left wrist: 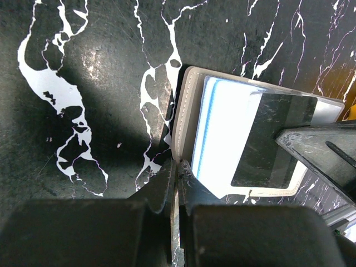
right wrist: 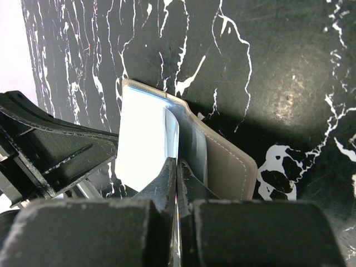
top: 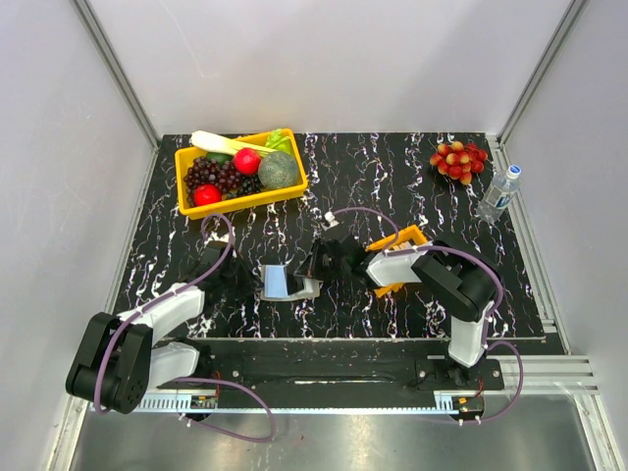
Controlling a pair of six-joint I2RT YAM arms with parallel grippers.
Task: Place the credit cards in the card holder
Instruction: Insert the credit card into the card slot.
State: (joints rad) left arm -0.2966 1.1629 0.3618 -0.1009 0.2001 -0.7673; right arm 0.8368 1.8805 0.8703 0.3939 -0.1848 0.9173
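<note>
At frame centre, the taupe-grey folding card holder [left wrist: 222, 133] is pinched by the left gripper [left wrist: 177, 168]. The holder's clear thin sleeve [left wrist: 272, 139], clamped in the right gripper [right wrist: 176, 167], could buckle or slip if pulled askew.

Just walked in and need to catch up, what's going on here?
Both arms are working on the card holder. The left arm has its jaws shut on the holder's taupe edge, propping it open. The right arm has its jaws pinched on the holder's clear inner sleeve.
</note>
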